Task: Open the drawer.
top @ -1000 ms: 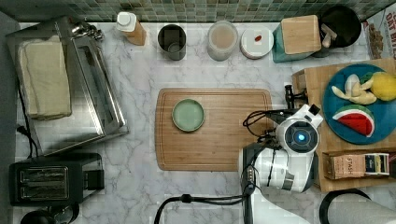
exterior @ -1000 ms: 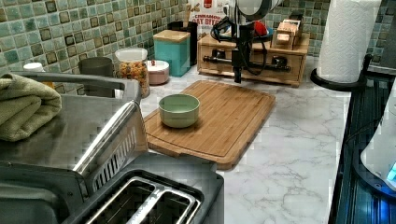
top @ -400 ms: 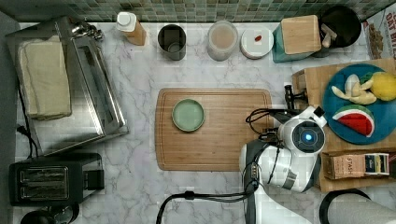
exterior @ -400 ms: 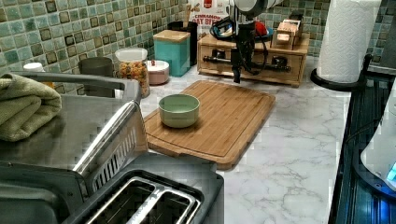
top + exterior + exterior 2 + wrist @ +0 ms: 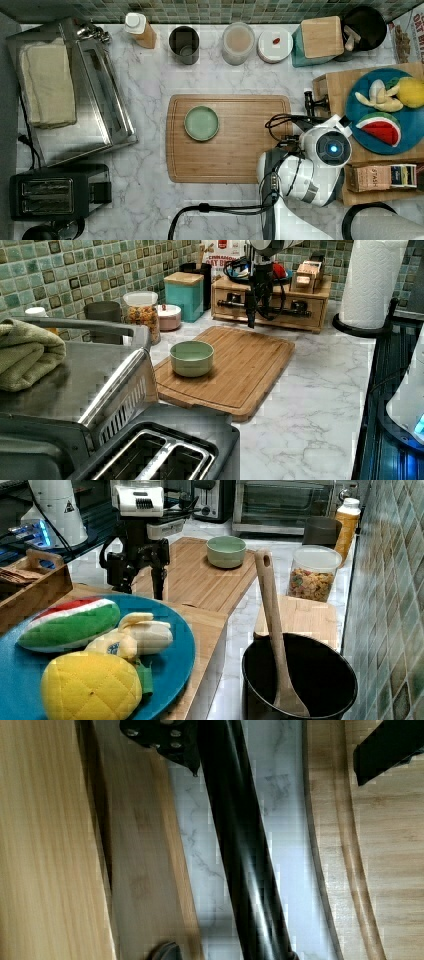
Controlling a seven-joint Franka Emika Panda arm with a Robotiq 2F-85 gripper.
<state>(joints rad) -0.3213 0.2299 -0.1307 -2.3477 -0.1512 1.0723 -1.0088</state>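
Note:
The drawer (image 5: 311, 315) is the light-wood front of a low stand at the far end of the counter in the left view. Its front looks level with the stand. A long black bar handle (image 5: 290, 305) (image 5: 240, 860) runs across it, and one end of the handle (image 5: 310, 99) shows in the top view. My gripper (image 5: 252, 310) (image 5: 140, 587) (image 5: 275, 770) hangs open, pointing down, right at the handle. In the wrist view one finger (image 5: 165, 735) is between the bar and the drawer front (image 5: 145, 870), the other finger (image 5: 390, 745) is over the cutting board's side.
A bamboo cutting board (image 5: 235, 150) with a green bowl (image 5: 201, 123) lies just beside the stand. On the stand top (image 5: 330, 85) sit a blue plate (image 5: 400, 145) of toy fruit and a box tray (image 5: 382, 177). Jars line the back wall; a paper towel roll (image 5: 372, 280) stands near.
The arm has shifted a little toward the top view's right, bringing the gripper closer to the drawer front and its handle. Nothing else has moved.

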